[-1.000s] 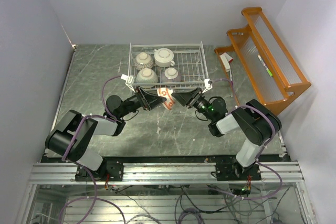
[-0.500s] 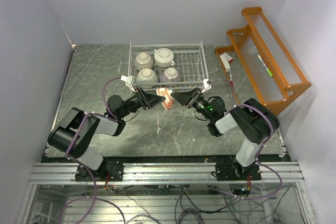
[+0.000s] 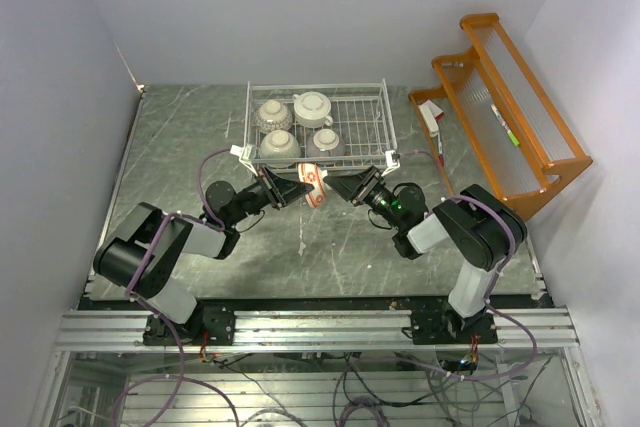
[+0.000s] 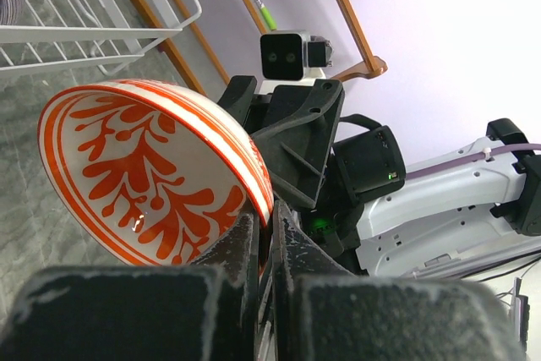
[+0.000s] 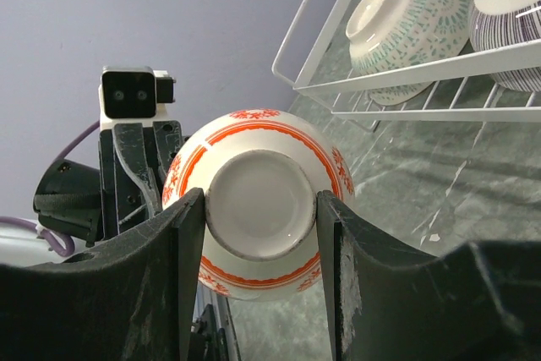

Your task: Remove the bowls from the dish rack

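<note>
A white bowl with red markings (image 3: 316, 188) hangs on its side just in front of the dish rack (image 3: 370, 117), held between both arms. My left gripper (image 3: 301, 186) is shut on its rim; the left wrist view shows the thin rim pinched between my fingertips (image 4: 269, 227) and the red-patterned inside of the bowl (image 4: 144, 166). My right gripper (image 3: 336, 186) is shut on the bowl's foot ring, which sits between its pads in the right wrist view (image 5: 259, 199). Several more bowls (image 3: 280, 145) lie upside down in the rack's left and middle.
The rack's front wire edge (image 5: 397, 73) is close behind the held bowl. An orange wooden shelf (image 3: 512, 112) stands at the right wall. White camera mounts on my grippers show near the rack's front corners. Grey walls enclose the table on three sides.
My left gripper has closed from open onto the rim of the red-marked bowl. The right gripper has kept its hold on the foot ring; the bowl has barely shifted.
</note>
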